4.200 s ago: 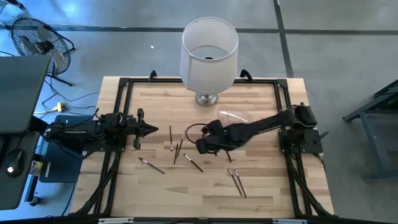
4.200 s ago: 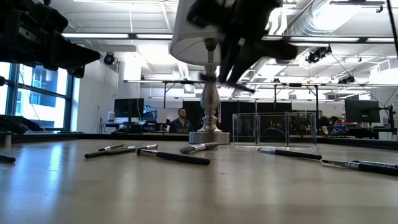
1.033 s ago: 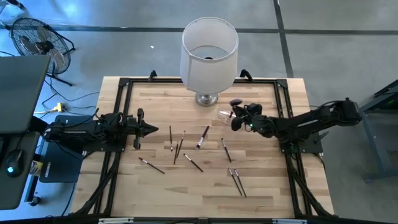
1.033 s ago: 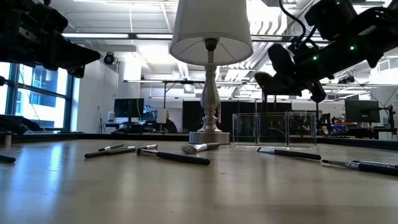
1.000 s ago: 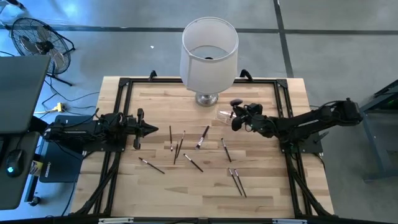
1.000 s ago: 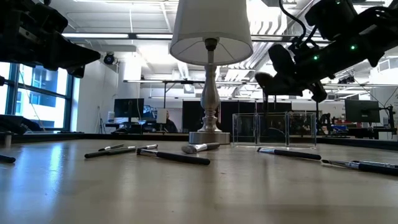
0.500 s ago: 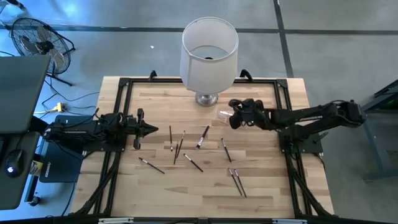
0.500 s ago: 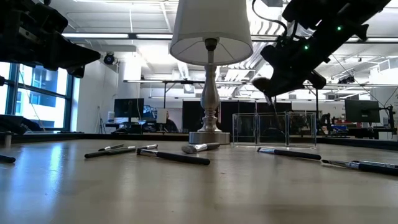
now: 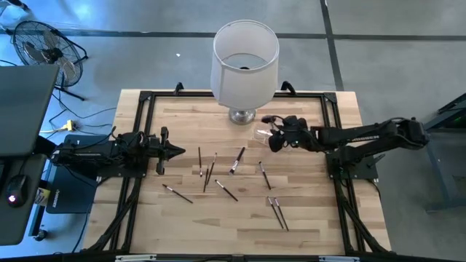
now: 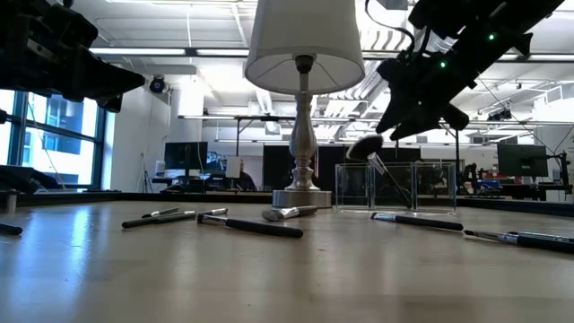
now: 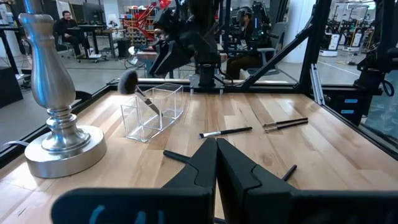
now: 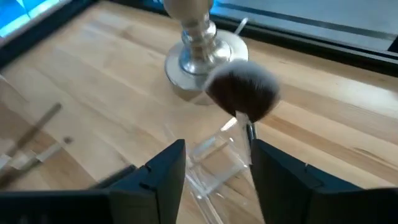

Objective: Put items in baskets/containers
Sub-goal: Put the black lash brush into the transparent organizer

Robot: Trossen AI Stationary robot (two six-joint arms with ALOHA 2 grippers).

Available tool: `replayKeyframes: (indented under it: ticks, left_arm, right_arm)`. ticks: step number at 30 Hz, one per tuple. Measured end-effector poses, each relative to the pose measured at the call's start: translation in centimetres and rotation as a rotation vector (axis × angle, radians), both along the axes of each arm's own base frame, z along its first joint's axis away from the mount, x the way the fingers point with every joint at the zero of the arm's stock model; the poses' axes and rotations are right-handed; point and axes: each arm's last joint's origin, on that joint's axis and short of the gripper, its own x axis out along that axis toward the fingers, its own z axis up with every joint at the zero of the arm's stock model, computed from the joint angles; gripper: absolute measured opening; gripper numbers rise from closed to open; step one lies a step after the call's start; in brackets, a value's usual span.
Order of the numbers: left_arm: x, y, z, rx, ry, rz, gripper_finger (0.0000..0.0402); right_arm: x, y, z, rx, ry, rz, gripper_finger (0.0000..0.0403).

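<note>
Your right gripper [image 12: 214, 163] stands wide above the clear holder [image 11: 152, 111], the fluffy brush [image 11: 134, 86] leaning handle-down inside it, so lift straight up, clear of its head, before reaching across the worktop [image 9: 306, 218].

Fluffy brush [image 10: 365, 147] leans in clear holder [image 10: 395, 187], right of lamp [image 9: 245, 64]

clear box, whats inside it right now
One fluffy brush stands tilted in the clear box, handle down and head above the rim. The open right gripper is just above it. Nothing else shows through the walls.
</note>
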Motion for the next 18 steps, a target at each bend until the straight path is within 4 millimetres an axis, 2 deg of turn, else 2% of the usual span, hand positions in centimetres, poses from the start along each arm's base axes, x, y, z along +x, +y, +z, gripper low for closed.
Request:
replayKeyframes:
  ticks: [4, 12, 18]
  left_arm:
    - [0.0, 0.0, 0.0, 0.000, 0.000, 0.000, 0.0001]
    - [0.0, 0.0, 0.0, 0.000, 0.000, 0.000, 0.0001]
    - [0.0, 0.0, 0.0, 0.000, 0.000, 0.000, 0.0001]
  right_arm:
    - [-0.4, 0.3, 1.4, 0.010, -0.103, 0.009, 0.0182]
    - [0.2, 0.9, 5.0, 0.166, -0.510, 0.181, 0.0169]
    - [1.1, 1.0, 5.5, 0.176, -0.612, 0.200, 0.0156]
